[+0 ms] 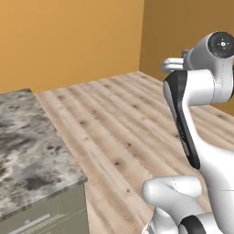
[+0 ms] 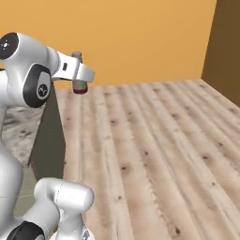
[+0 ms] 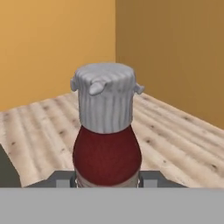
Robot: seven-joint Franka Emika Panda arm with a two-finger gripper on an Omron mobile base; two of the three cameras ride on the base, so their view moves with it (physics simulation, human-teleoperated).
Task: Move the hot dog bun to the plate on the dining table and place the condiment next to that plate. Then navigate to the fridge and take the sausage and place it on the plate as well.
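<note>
The condiment is a dark red bottle with a ribbed grey cap. It stands upright in my gripper. The two dark fingers press its lower sides, so the gripper is shut on it. In the right base view the gripper is held high out in front of the arm. The bottle's red body hangs below the hand and its cap pokes above. In the left base view the white hand reaches out behind the upper arm.
A grey marble counter with drawers below stands at the left, and its dark end panel is close beside the arm. Open wooden floor runs ahead to orange walls and a brown wall at the right.
</note>
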